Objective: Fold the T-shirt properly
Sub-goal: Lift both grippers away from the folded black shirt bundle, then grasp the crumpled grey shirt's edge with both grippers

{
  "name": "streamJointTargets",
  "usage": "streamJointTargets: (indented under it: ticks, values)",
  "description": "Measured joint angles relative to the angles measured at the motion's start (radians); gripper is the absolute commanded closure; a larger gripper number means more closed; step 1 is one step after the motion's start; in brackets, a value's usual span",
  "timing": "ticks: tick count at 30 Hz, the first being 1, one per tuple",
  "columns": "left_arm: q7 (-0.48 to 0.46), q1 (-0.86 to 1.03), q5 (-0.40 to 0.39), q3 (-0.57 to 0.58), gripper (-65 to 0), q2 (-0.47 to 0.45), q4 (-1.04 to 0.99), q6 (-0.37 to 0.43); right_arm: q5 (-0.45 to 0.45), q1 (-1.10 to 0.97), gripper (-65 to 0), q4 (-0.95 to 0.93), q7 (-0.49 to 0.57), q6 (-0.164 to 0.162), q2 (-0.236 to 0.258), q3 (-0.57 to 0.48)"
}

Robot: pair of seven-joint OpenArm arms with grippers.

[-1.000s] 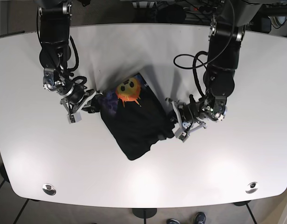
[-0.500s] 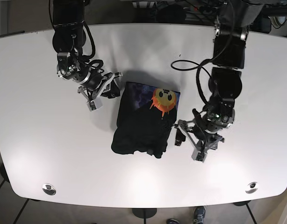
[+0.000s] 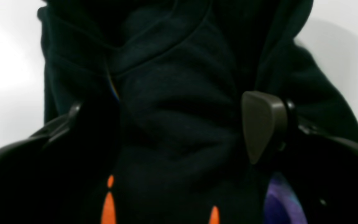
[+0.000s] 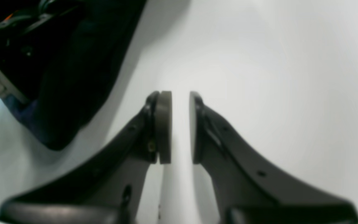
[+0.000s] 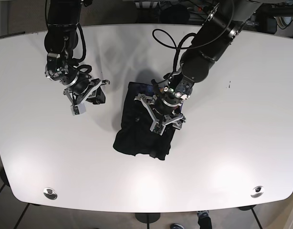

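Observation:
The black T-shirt (image 5: 137, 138) lies bunched in a rough rectangle at the middle of the white table (image 5: 223, 157). My left gripper (image 5: 162, 114) rests on top of its upper right part and hides most of the print. In the left wrist view the fingers (image 3: 263, 124) stand wide apart, open, with a thick ridge of the T-shirt (image 3: 172, 93) between them; orange and purple print shows at the bottom. My right gripper (image 5: 91, 98) sits on bare table to the left of the cloth. Its pads (image 4: 165, 124) are shut to a narrow slit, holding nothing, with the T-shirt (image 4: 73, 77) at upper left.
A black cable (image 5: 168, 40) loops off the left arm above the shirt. Two round fittings (image 5: 49, 192) (image 5: 256, 191) sit near the table's front edge. The table's curved rim runs along the front and both sides.
The left arm swung from the shirt's lower right side up onto the shirt, covering the orange print. The right gripper pulled back left from the shirt's upper left corner.

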Motion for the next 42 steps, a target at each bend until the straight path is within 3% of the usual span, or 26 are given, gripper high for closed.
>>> streamJointTargets:
  ticks: [3, 4, 8, 11, 19, 25, 27, 31, 33, 36, 38, 40, 42]
  values:
    - [-0.043, 0.029, -0.022, -0.154, -59.2, -0.132, -0.01, -0.221, 0.0, -0.001, -8.7, 0.05, -0.003, -0.002, 0.0, 0.0]
    - [-0.043, 0.053, -0.032, -0.266, -59.2, -0.208, -0.019, -0.298, 0.002, 0.0, -8.7, 0.069, -0.024, -0.003, -0.003, -0.002]
    - [-0.031, 0.105, -0.034, -0.494, -59.2, -0.42, -0.116, -0.446, 0.0, 0.002, -8.7, 0.118, -0.056, 0.0, -0.003, -0.001]
    - [-0.037, 0.102, -0.048, -0.55, -59.2, -0.528, -0.231, -0.537, 0.001, 0.002, -8.7, 0.138, -0.058, 0.0, -0.005, -0.001]
    - [-0.233, 0.113, -0.02, -0.596, -59.2, -0.756, -0.613, -0.664, 0.001, 0.002, -8.7, 0.138, -0.059, 0.0, -0.005, -0.001]
    - [-0.257, 0.219, 0.006, -0.6, -59.2, -0.844, -0.603, -0.686, 0.001, 0.001, -8.7, 0.138, -0.059, 0.0, -0.005, -0.001]
    - [-0.208, 0.258, 0.033, -0.642, -59.2, -0.86, -0.528, -0.702, 0.0, -0.002, -8.7, 0.147, -0.059, 0.0, -0.005, -0.001]
    - [-0.187, 0.406, -0.074, -0.812, -59.2, -0.863, -0.255, -0.767, 0.0, -0.034, -8.7, 0.229, -0.063, 0.0, -0.005, -0.003]
    - [-0.025, 0.434, -0.078, -0.878, -59.2, -0.843, -0.024, -0.765, -0.003, -0.05, -8.7, 0.303, -0.062, 0.0, 0.001, -0.003]
    - [0.098, 0.424, -0.102, -0.98, -59.2, -0.746, 0.207, -0.774, -0.002, -0.069, -8.7, 0.362, -0.089, 0.001, 0.002, 0.006]
    - [0.227, 0.428, -0.095, -1.045, -55.0, -0.648, 0.373, -0.768, 0.001, -0.094, -9.4, 0.405, -0.095, 0.003, 0.017, 0.066]
    - [0.312, 0.431, -0.071, -1.052, -48.5, -0.564, 0.508, -0.762, -0.004, -0.105, -9.4, 0.418, -0.096, -0.007, 0.02, 0.102]
    - [0.331, 0.423, -0.008, -1.036, -46.7, -0.437, 0.664, -0.773, 0.002, -0.125, -9.4, 0.431, -0.095, 0.002, 0.017, 0.132]
